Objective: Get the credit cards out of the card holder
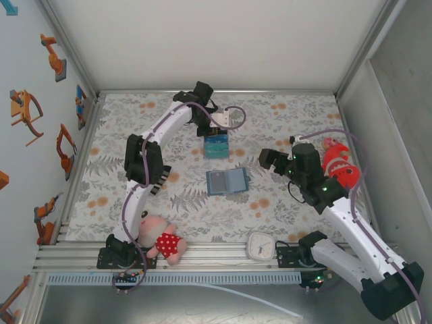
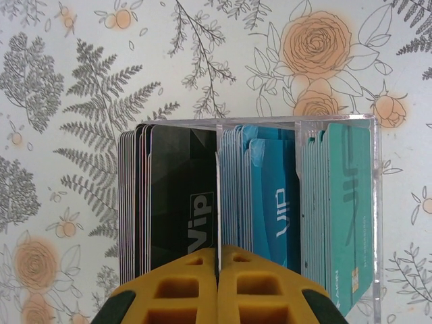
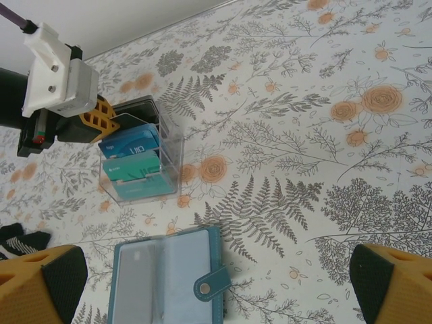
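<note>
The card holder (image 1: 227, 181) is a steel-blue wallet lying open on the floral cloth, its snap tab to the right (image 3: 214, 287). Its inner sleeves look pale, and I cannot tell whether a card is inside. Credit cards stand on edge in a clear three-slot box (image 1: 216, 144): black ones (image 2: 179, 202), blue ones (image 2: 270, 196) and teal ones (image 2: 344, 202). My left gripper (image 2: 218, 260) is shut right over the box, its seam in line with the divider between the black and blue stacks. My right gripper (image 3: 216, 297) hangs wide open off to the right of the wallet, holding nothing.
A plush doll (image 1: 162, 239) and a white clock (image 1: 259, 246) lie at the near edge. A red toy (image 1: 337, 165) sits at the right wall beside my right arm. A striped sock (image 3: 20, 239) lies left of the wallet.
</note>
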`<control>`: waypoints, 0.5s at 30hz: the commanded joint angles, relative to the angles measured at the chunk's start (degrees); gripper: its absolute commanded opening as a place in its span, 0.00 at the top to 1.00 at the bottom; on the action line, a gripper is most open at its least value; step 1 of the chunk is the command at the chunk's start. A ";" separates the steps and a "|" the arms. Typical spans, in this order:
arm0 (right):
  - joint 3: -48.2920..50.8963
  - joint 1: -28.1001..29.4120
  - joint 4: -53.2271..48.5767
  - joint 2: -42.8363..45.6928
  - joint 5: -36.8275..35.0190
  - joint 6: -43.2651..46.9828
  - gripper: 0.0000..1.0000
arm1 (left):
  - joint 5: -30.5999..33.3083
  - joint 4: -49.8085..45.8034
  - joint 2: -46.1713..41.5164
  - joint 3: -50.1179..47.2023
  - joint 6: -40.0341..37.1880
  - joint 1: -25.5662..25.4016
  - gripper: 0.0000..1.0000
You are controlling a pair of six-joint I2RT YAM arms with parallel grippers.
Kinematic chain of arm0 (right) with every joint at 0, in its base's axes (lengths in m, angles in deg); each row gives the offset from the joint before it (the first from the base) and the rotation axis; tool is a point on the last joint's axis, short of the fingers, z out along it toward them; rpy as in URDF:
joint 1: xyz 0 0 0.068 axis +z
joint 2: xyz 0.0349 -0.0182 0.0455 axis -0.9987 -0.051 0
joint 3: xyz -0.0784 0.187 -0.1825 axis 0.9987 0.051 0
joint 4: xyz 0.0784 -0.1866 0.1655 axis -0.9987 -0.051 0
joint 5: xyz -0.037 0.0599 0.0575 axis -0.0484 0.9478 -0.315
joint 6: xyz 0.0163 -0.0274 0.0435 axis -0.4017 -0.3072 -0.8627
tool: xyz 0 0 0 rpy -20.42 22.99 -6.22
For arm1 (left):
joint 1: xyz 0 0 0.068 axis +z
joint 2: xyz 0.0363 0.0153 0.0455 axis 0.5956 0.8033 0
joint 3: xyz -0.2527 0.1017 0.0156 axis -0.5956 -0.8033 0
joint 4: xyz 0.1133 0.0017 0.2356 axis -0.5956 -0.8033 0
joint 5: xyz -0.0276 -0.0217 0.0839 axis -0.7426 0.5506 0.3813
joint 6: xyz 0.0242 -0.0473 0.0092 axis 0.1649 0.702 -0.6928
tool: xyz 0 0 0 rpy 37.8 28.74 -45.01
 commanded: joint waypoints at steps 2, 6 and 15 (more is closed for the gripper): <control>1.01 0.11 0.60 1.24 0.14 -0.24 0.00 | -0.30 -7.07 -0.79 1.13 2.27 0.49 1.00; 1.17 0.11 0.95 1.20 0.58 0.08 0.00 | 0.07 -8.22 -1.61 0.92 3.34 0.52 1.00; 1.16 0.06 0.51 0.64 2.05 0.75 0.00 | 0.68 -8.23 -1.74 3.26 5.26 0.51 0.72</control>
